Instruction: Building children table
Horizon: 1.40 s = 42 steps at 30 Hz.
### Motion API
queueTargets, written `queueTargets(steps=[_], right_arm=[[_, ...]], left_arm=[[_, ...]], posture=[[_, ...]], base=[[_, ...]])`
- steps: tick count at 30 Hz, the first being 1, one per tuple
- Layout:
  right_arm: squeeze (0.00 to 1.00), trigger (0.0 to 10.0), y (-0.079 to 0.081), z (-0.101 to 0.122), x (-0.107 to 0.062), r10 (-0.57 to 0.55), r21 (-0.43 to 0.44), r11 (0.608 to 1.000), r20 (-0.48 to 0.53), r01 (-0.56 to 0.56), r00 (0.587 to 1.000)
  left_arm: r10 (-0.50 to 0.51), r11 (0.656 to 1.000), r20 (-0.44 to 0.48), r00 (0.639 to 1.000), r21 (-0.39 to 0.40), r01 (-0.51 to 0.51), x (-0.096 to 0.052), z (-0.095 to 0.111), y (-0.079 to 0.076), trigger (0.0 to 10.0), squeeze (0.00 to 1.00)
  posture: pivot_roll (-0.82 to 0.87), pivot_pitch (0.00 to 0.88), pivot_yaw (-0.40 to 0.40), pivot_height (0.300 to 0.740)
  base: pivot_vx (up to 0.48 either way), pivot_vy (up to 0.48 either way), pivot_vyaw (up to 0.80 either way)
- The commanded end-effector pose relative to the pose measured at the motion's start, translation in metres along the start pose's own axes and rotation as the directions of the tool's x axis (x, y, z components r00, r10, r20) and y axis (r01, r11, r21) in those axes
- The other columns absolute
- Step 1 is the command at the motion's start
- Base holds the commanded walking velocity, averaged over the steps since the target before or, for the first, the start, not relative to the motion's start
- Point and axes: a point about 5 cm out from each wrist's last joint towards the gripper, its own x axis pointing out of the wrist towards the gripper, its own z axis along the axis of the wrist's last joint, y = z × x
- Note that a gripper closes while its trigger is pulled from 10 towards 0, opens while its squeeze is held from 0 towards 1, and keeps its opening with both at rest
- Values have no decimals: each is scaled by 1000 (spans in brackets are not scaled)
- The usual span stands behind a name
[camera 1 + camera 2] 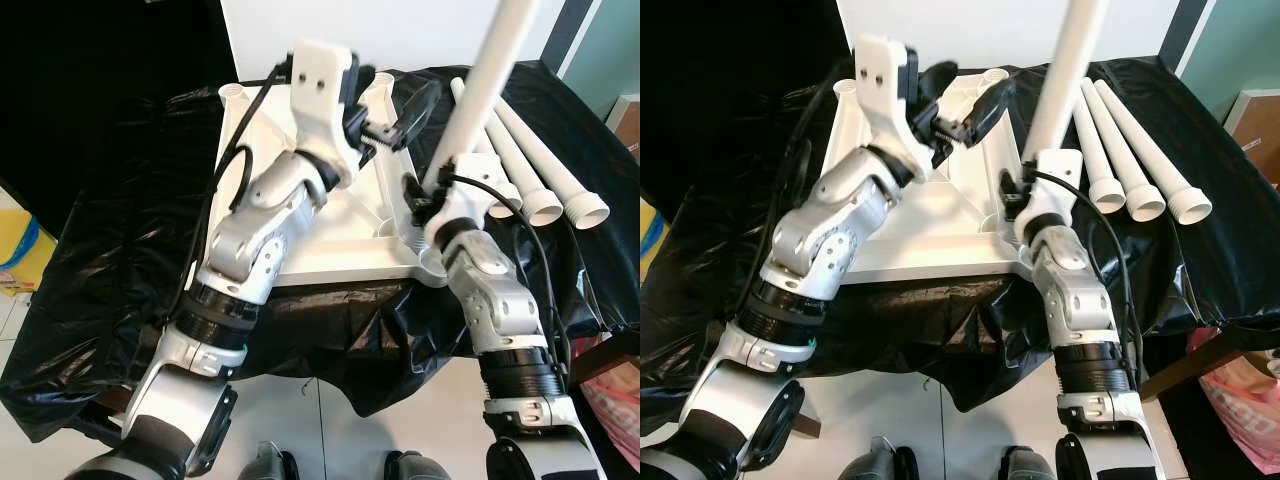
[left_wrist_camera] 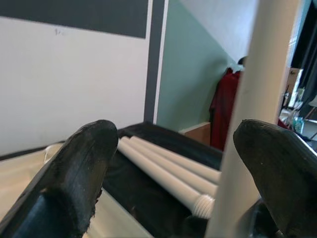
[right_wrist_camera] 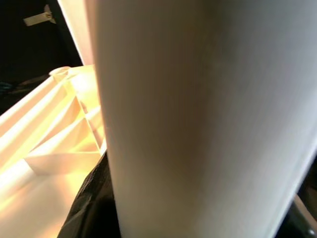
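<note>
The white tabletop lies upside down on the black-covered table, its ribs and corner sockets facing up. My right gripper is shut on a white table leg and holds it nearly upright over the near right corner socket. The leg's lower end is hidden behind the gripper. In the right wrist view the leg is pressed close to the camera. My left gripper hovers open above the tabletop, right beside that leg, which stands outside its spread fingers, close to one of them.
Three more white legs lie side by side on the black cloth, right of the tabletop. A pink bag sits on the floor at the right, a yellow object at the left, and a cardboard box at the far right.
</note>
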Motion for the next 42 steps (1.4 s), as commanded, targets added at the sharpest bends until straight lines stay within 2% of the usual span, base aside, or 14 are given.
queueTargets(steps=[1,5,12,15,22,28,32,42], right_arm=[[0,10000,-3,2,-4,-21,15,1000,33,20,999],[0,10000,-8,0,-9,-45,30,999,40,44,998],[0,10000,-10,0,-12,-59,32,998,57,58,997],[0,10000,-14,-1,-14,-61,18,998,68,59,996],[0,10000,-20,-6,-17,-59,-5,998,63,60,996],[0,10000,-22,-8,-19,-62,-7,998,63,62,996],[0,10000,-29,-20,-26,-72,-8,997,42,72,997],[0,10000,-33,-37,-28,-73,6,997,17,73,997]], left_arm=[[-23,1000,-31,999,6,23,-6,-10,0,10000,0],[13,1000,-73,997,-7,-13,-16,-24,1,10000,0],[25,1000,-97,995,4,-25,-24,-35,-1,10000,0],[16,1000,-146,989,20,-13,-36,-50,-6,10000,0],[-12,1000,-191,982,25,17,-47,-65,-16,10000,0],[-19,999,-205,979,27,25,-52,-70,-20,10000,0],[-60,998,-243,968,11,65,-61,-78,-24,10000,0],[-113,993,-275,955,6,119,-68,-82,-32,10000,0]], posture=[[-122,83,34,740],[-121,84,31,740],[-121,83,30,740],[-122,80,27,740],[-125,76,24,740],[-124,75,23,740],[-126,72,25,740],[-125,70,30,740]], base=[[0,0,0],[0,0,0],[0,0,0],[0,0,0],[0,0,0],[0,0,0],[0,0,0],[0,0,0]])
